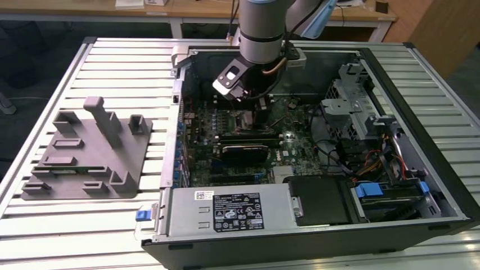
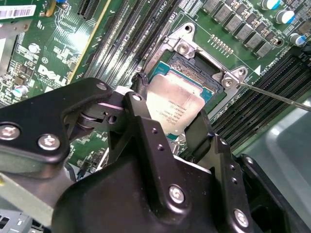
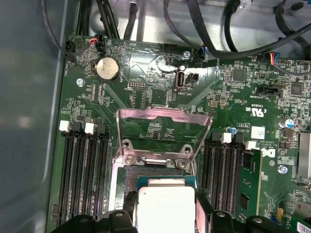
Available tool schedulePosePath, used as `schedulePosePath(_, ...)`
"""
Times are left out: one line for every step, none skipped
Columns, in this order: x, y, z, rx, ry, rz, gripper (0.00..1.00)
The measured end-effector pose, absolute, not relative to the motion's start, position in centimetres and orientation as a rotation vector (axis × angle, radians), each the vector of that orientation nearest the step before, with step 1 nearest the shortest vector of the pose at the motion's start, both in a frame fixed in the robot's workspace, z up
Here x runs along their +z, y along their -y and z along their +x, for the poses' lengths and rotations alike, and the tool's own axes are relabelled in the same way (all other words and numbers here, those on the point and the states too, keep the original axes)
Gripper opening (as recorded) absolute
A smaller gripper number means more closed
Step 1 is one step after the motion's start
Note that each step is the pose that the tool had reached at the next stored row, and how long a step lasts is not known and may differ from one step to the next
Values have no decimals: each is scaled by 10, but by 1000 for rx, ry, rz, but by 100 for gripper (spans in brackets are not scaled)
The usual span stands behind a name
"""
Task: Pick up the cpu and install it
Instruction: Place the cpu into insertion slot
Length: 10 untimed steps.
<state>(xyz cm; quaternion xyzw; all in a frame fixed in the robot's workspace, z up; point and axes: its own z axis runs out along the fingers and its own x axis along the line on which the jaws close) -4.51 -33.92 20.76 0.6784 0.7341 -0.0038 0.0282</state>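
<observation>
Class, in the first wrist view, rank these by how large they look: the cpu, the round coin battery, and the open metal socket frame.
1. open metal socket frame
2. cpu, though it is nearer the camera and partly cut off
3. coin battery

The flat square metal cpu [image 3: 166, 206] is pale silver with a teal-green rim. The blocky metal hand [image 2: 168, 103] is matte black, dotted with silver screws. The wide circuit board [image 3: 160, 97] is dark green with fine pale tracing; its long slots [image 3: 80, 174] are black.
</observation>
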Motion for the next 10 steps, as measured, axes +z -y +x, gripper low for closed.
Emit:
schedulePosePath(207, 339, -45, -12, -2266, 2094, 55)
schedulePosePath(207, 338, -45, -12, -2266, 2094, 55)
schedulePosePath(207, 337, -46, -12, -2266, 2094, 55)
schedulePosePath(207, 337, -46, -12, -2266, 2094, 55)
schedulePosePath(206, 336, -46, -12, -2266, 2094, 55)
schedulePosePath(206, 336, -46, -12, -2266, 2094, 55)
schedulePosePath(206, 336, -47, -11, -2266, 2094, 55)
schedulePosePath(205, 336, -47, -12, -2266, 2094, 55)
schedulePosePath(205, 335, -47, -12, -2266, 2094, 55)
schedulePosePath(204, 335, -47, -12, -2266, 2094, 55)
